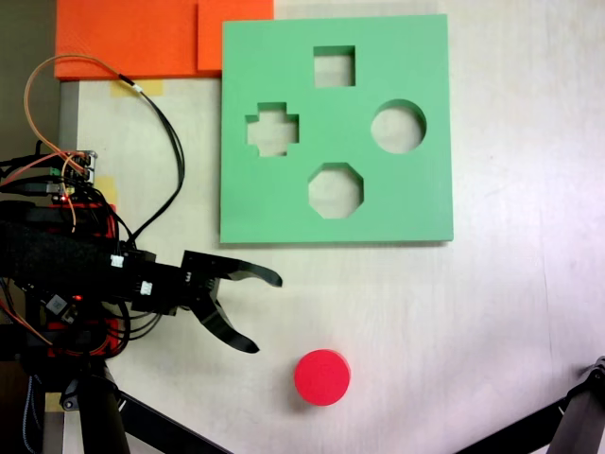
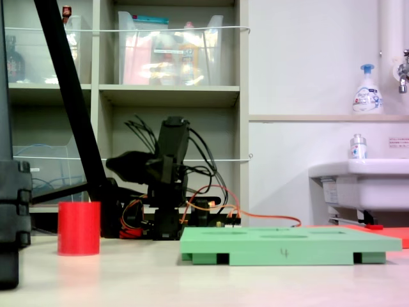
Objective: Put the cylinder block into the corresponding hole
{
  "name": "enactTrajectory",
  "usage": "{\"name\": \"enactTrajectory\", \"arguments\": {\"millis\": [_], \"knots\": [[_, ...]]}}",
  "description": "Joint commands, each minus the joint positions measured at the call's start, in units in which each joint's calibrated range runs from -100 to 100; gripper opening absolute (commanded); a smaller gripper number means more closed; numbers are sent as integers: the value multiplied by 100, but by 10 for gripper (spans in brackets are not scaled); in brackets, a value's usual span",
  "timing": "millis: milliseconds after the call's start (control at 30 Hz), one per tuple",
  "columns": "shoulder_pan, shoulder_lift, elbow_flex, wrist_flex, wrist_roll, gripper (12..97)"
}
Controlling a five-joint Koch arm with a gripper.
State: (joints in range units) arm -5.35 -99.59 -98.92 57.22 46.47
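The red cylinder block (image 1: 322,377) stands upright on the white table, below the green foam board (image 1: 416,203) as a fixed view from above shows it. The board's circular hole (image 1: 398,127) sits at its right side, beside an octagonal, a cross-shaped and a square cutout. My gripper (image 1: 267,312) is open, its two black fingers spread, left of and a little above the cylinder block, touching nothing. From table height the cylinder block (image 2: 78,228) stands at the left and the board (image 2: 287,245) lies flat at the right.
Orange foam sheets (image 1: 142,38) lie at the table's top left in the view from above. Cables (image 1: 161,123) loop from the arm base. Black tripod legs (image 1: 567,421) cross the bottom corners. A shelf (image 2: 169,96) and a sink (image 2: 361,185) stand behind the table.
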Motion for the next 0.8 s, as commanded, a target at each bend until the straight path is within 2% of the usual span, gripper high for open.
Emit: {"name": "enactTrajectory", "arguments": {"millis": [0, 100, 367, 433, 533, 633, 767], "knots": [[-15, -41, -108, 580, 205, 518], [-112, -41, -108, 320, 347, 531], [-107, -41, -108, 378, 225, 816], [-112, 113, -108, 609, 215, 857], [-151, 1747, -108, 1755, 215, 860], [-166, 3702, 32, 2814, 215, 956], [-190, 5196, 451, 3450, 215, 956]]}}
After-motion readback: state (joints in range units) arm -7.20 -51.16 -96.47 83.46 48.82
